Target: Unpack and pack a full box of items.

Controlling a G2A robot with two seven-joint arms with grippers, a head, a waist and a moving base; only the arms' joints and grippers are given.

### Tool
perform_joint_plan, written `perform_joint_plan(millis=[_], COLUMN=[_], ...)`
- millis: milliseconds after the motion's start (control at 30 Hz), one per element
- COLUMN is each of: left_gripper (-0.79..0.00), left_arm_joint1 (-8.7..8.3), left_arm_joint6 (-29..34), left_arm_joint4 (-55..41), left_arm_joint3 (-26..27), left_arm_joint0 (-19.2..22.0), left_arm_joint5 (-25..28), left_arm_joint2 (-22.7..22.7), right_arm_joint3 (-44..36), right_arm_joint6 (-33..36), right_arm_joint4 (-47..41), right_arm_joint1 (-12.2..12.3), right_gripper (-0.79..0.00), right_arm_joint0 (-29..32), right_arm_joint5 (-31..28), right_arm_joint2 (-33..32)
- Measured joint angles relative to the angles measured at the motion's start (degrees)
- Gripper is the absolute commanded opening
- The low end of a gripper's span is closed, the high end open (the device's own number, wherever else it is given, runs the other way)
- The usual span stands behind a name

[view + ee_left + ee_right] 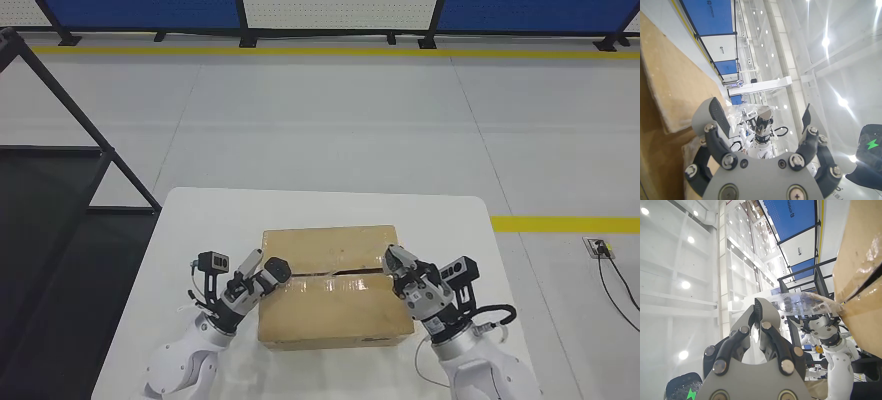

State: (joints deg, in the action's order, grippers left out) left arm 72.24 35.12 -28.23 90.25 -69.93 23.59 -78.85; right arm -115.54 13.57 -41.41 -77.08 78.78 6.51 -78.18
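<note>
A brown cardboard box (330,300) lies on the white table (200,230), flaps down, with clear tape (330,283) along the top seam. My left gripper (272,272) sits at one end of the seam, and its wrist view shows it open (761,111) beside the box wall (668,75). At the opposite end is my right gripper (398,265). In its wrist view it is shut (756,309) on a strip of clear tape (806,304) that stretches from the box corner (863,256). The seam gapes slightly there.
A black metal frame (60,150) stands off the table's left side. Blue and white barrier panels (140,12) line the far floor behind a yellow line (300,50). Bare table surrounds the box on every side.
</note>
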Motion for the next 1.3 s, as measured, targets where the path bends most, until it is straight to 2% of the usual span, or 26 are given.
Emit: perform_joint_plan(millis=[767, 1300], left_gripper=[0.0, 0.0], left_arm_joint1=[-0.05, -0.05], left_arm_joint6=[-0.27, -0.57], left_arm_joint4=[0.55, 0.78], left_arm_joint3=[0.17, -0.2], left_arm_joint0=[0.04, 0.36], left_arm_joint5=[-0.22, -0.2], left_arm_joint2=[0.35, 0.58], right_arm_joint3=[3.32, 6.61], right_arm_joint6=[2.01, 3.98], right_arm_joint4=[-1.65, -5.22], right_arm_joint1=[0.87, 1.31], right_gripper=[-0.785, -0.785], right_arm_joint0=[0.33, -0.36], right_arm_joint5=[6.48, 6.96], right_arm_joint2=[-4.4, -7.18])
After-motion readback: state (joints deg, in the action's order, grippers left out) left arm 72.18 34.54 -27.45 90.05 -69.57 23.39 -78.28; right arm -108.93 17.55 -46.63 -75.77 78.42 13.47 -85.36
